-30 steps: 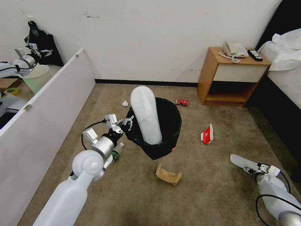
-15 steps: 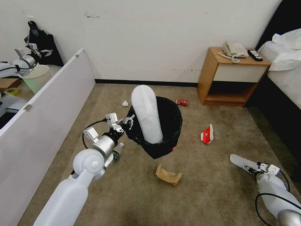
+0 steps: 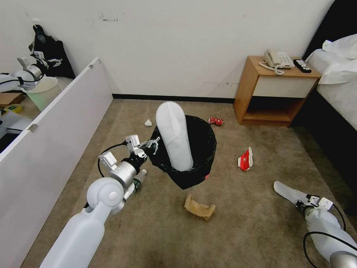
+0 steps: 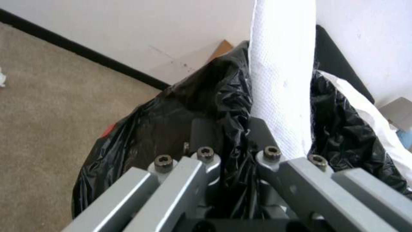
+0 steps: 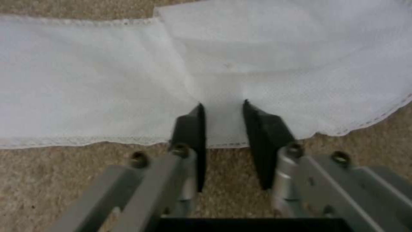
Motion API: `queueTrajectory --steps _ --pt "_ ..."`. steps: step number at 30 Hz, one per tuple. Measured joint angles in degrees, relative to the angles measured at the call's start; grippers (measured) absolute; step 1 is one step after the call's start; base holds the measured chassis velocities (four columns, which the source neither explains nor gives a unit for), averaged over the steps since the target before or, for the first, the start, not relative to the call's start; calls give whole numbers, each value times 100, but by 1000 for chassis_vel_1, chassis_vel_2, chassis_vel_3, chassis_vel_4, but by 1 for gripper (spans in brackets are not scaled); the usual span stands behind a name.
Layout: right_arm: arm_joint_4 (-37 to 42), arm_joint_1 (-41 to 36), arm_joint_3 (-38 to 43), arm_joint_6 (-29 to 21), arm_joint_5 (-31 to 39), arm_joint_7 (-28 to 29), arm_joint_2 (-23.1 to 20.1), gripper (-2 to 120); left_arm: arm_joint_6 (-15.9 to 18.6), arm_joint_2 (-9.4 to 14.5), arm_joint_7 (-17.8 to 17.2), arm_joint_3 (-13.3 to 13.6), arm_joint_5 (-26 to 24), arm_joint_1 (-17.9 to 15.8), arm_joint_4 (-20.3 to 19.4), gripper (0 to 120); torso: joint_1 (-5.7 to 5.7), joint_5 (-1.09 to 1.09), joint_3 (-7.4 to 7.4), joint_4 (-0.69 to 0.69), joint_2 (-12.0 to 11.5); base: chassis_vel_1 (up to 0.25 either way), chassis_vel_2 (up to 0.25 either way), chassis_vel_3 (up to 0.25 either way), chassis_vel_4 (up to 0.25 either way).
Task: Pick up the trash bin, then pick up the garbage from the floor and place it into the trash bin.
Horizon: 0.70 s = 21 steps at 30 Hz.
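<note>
1. While the left gripper clamps the near-left rim of the bin at the middle of the head view, the bin hangs tilted above the carpet — its black bag is pinched between the closed fingers in the left wrist view.
2. One white slipper stands on end inside the bin, its rounded end rising well over the rim toward the upper centre of the frame.
3. At the lower right of the head view the right gripper sits low at the long side of a second slipper lying flat on the carpet.
4. In the right wrist view its dark fingers stand narrowly apart astride the slipper's hemmed edge, fabric between them; whether they actually press it, one cannot tell.
5. Litter on the carpet around the bin:
   - a brown bag just below it in the frame;
   - a red-white carton to its right;
   - a crushed can above right, near the nightstand;
   - a paper wad above left;
   - a bottle partly hidden under the left wrist.
</note>
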Motion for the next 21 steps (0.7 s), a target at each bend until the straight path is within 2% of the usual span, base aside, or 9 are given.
queueTrajectory --steps 2,3,5,21 --pt "3 -13 8 15 1 12 28 8 -9 15 12 -22 -2 26 -6 3 0 0 0 0 0 0 0 0 0" --pt "3 -13 8 15 1 12 28 8 -9 15 12 -22 -2 26 -6 3 0 0 0 0 0 0 0 0 0" --pt "18 -22 6 21 -10 21 44 0 -12 32 19 -47 -4 37 -22 3 0 2 0 1 0 0 0 0 0" --pt "282 -171 -1 27 6 36 6 0 -21 38 21 -98 15 120 -105 3 0 4 1 1 -1 0 0 0 0"
